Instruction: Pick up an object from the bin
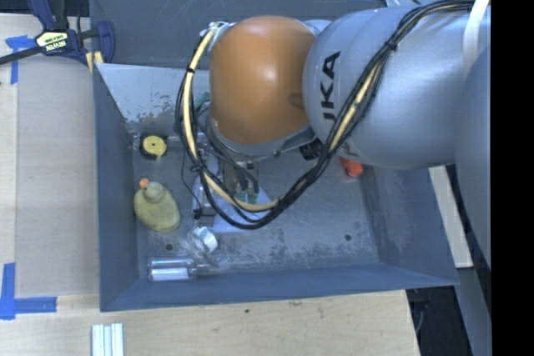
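My pincer (240, 182) hangs in the grey bin (115, 196) near a yellow-green bottle (156, 208); spread or pressed together, I cannot tell.

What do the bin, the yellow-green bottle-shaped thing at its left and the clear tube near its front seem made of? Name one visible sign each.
Bin: grey metal, matt, with scuffs and scratches on floor and walls. Yellow-green bottle-shaped thing: likely soft plastic or rubber; dull, rounded surface. Clear tube: plastic or glass, cannot tell which; the floor shows through it.
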{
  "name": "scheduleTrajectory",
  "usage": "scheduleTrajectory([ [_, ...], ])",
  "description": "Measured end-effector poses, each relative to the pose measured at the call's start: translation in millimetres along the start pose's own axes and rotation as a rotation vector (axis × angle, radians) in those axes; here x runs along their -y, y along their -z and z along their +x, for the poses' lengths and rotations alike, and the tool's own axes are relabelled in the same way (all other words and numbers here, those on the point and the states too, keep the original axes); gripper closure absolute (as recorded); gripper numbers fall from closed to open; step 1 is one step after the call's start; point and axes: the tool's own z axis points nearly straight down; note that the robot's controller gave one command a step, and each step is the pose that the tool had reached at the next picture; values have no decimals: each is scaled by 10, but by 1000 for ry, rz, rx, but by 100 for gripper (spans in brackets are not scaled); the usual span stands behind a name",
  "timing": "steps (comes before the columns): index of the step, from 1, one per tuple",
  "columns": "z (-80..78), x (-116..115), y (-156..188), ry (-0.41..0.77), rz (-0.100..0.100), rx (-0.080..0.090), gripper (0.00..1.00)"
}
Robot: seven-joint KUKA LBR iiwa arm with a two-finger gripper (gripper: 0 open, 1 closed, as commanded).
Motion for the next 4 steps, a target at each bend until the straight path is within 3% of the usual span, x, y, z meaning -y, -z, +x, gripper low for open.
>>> scheduleTrajectory([
  [1,-18,11,49,-4,-2,8,0],
  [2,-341,270,-630,90,-1,5,0],
  [3,-373,418,-558,-26,-3,8,0],
  [4,-98,669,-887,165,-1,8,0],
])
